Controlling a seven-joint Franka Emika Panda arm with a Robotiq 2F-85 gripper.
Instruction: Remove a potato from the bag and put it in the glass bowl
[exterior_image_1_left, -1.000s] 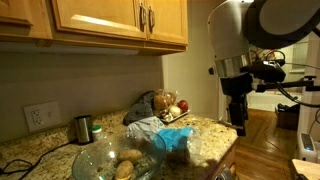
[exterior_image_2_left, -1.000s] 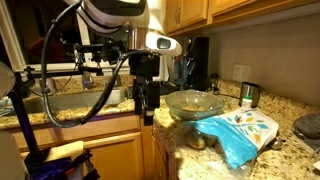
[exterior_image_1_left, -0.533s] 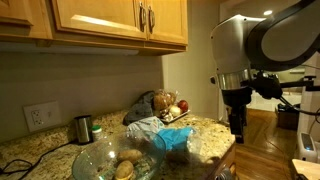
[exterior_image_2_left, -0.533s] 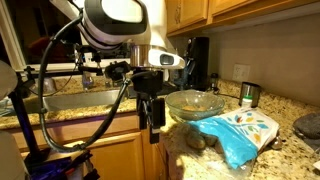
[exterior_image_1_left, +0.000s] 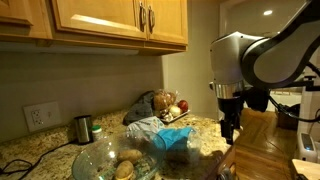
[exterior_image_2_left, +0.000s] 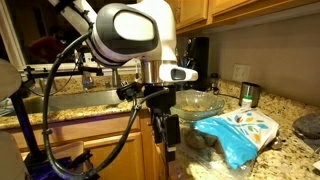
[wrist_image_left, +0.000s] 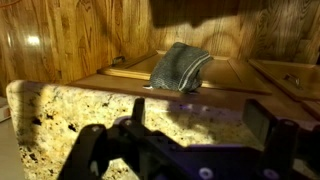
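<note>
In an exterior view, the gripper (exterior_image_1_left: 230, 128) hangs past the counter's end, well apart from the bag (exterior_image_1_left: 165, 135). A tan potato (exterior_image_1_left: 125, 168) lies in the glass bowl (exterior_image_1_left: 100, 155). In an exterior view, the gripper (exterior_image_2_left: 170, 135) hangs beside the counter (exterior_image_2_left: 285, 150). Behind it are the glass bowl (exterior_image_2_left: 195, 102) and the bag (exterior_image_2_left: 240, 132). In the wrist view, the gripper (wrist_image_left: 185, 152) is spread wide and holds nothing. Beyond it a towel (wrist_image_left: 180, 65) hangs on the cabinet (wrist_image_left: 90, 40).

Arm (exterior_image_2_left: 130, 35) arches over, last link pointing straight down. Gripper (exterior_image_2_left: 170, 138) hangs vertical at its end, fingers (wrist_image_left: 88, 150) spread wide, nothing held between them.
</note>
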